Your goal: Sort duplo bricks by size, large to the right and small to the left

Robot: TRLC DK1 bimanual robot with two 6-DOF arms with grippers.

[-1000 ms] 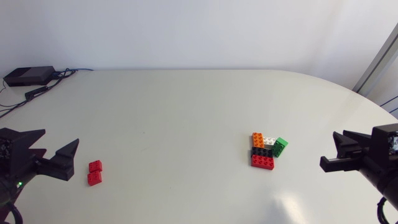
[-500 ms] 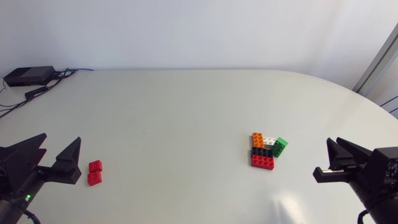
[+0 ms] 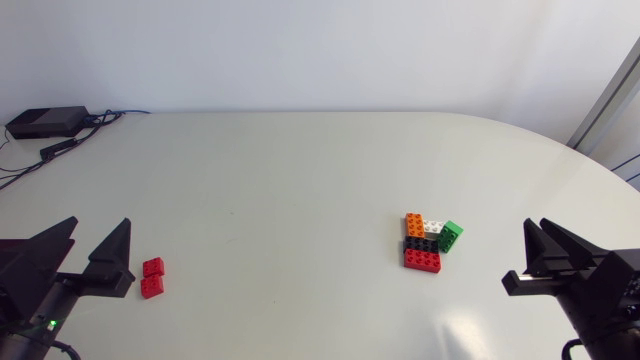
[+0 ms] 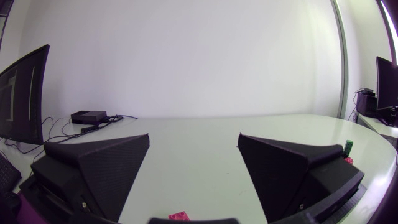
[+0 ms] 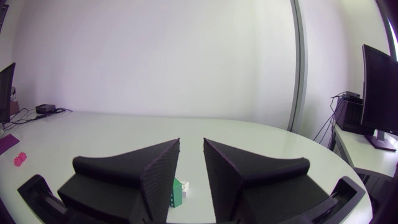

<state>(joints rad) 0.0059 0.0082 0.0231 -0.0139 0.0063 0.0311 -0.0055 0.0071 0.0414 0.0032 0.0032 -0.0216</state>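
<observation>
Two small red bricks (image 3: 152, 277) lie side by side at the left, just right of my left gripper (image 3: 100, 224), which is open and empty. In the left wrist view one red brick (image 4: 179, 216) shows low between the wide-apart fingers of that gripper (image 4: 194, 137). Right of centre is a tight cluster: orange brick (image 3: 414, 224), white brick (image 3: 433, 227), green brick (image 3: 450, 236), black brick (image 3: 422, 243) and large red brick (image 3: 424, 260). My right gripper (image 3: 537, 226) is to the right of the cluster, slightly open and empty. Ahead of it (image 5: 191, 142), the green brick (image 5: 176, 191) shows through the narrow slit.
A black box (image 3: 45, 122) with cables sits at the table's far left corner. The table's rounded right edge (image 3: 600, 165) curves past the right arm.
Both arms have drawn back toward the table's near edge, and the left gripper has turned to point further up the table. The bricks have not moved.
</observation>
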